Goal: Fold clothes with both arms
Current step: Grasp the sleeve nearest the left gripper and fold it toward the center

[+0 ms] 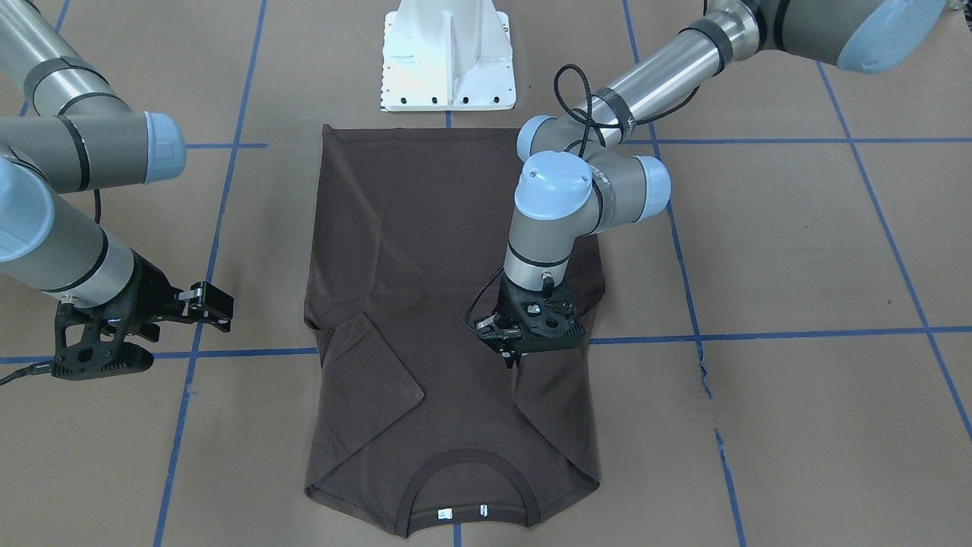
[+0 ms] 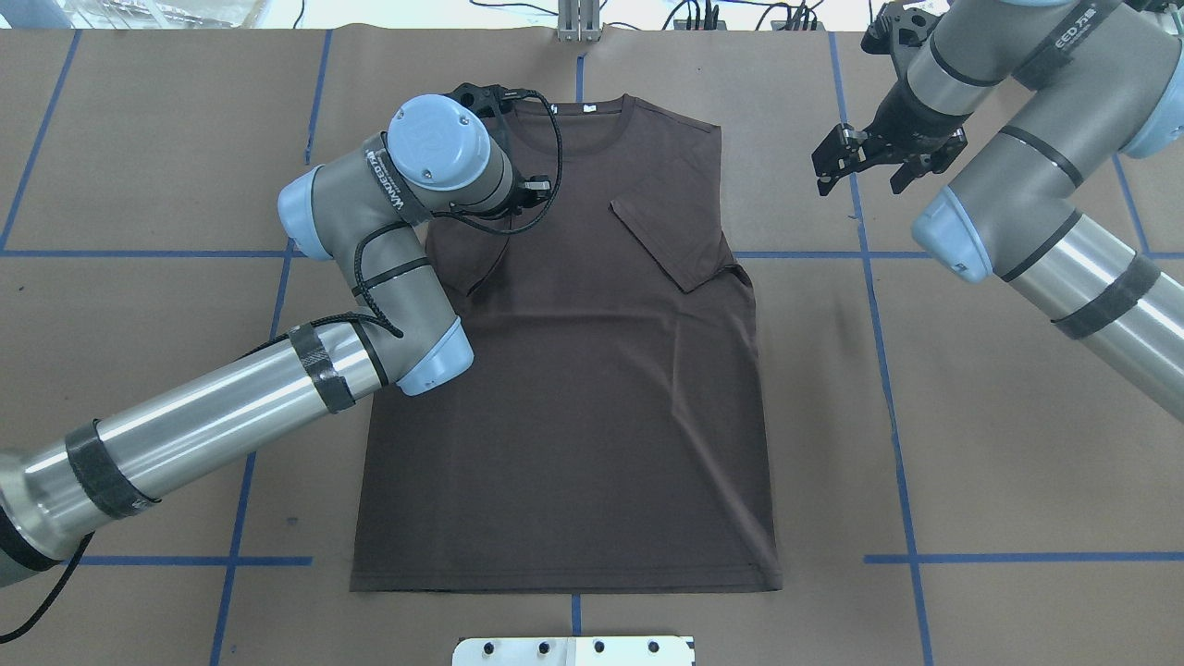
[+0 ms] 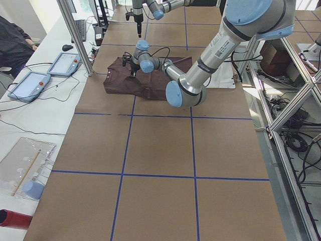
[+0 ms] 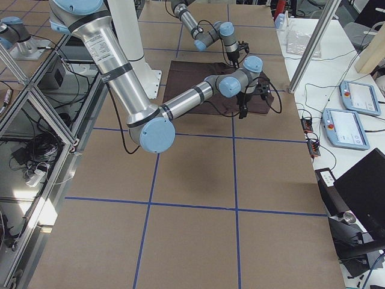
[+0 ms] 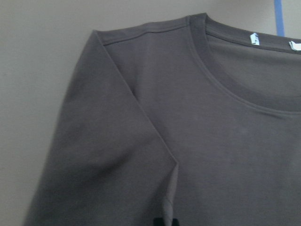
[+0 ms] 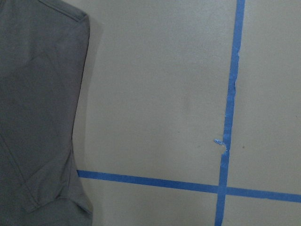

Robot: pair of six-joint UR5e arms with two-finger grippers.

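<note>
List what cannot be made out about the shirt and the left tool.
- Left tool: whether it grips the folded sleeve. Its body hides the jaws in the front-facing view, the wrist covers it overhead, and the wrist view's bottom edge crops it.
- Neck labels: print too small front-facing, blurred in the left wrist view.
- T-shirt: left side partly under the left arm overhead.

Bright, even light falls from above, so shadows stay soft: a faint one lies on the brown table paper point(image 2: 971, 416) beside the dark T-shirt point(image 2: 573, 416). The left arm point(image 2: 213, 416) carries pale glare streaks along its silver tube, and the overhead view's far edge is blown white. Both wrist views are soft and washed out, greying the cloth; the side views lose fine detail at the table's far end
</note>
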